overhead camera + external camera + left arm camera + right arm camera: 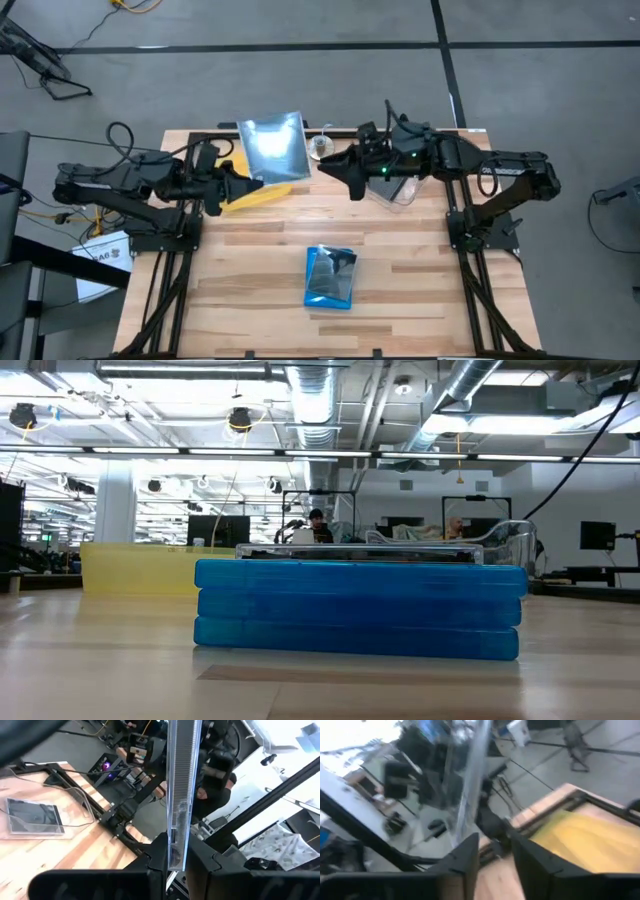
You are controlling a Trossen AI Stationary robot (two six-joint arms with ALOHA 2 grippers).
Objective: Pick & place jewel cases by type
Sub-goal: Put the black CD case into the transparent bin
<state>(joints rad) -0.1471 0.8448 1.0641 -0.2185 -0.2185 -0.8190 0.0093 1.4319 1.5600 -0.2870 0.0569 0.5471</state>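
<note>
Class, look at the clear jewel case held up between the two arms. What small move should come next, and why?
Probably the right end effector should close in on the clear jewel case. Its fingers stand wider than the case's edge, while the left end effector is clamped on another edge, so the left arm alone seems to carry it.
</note>
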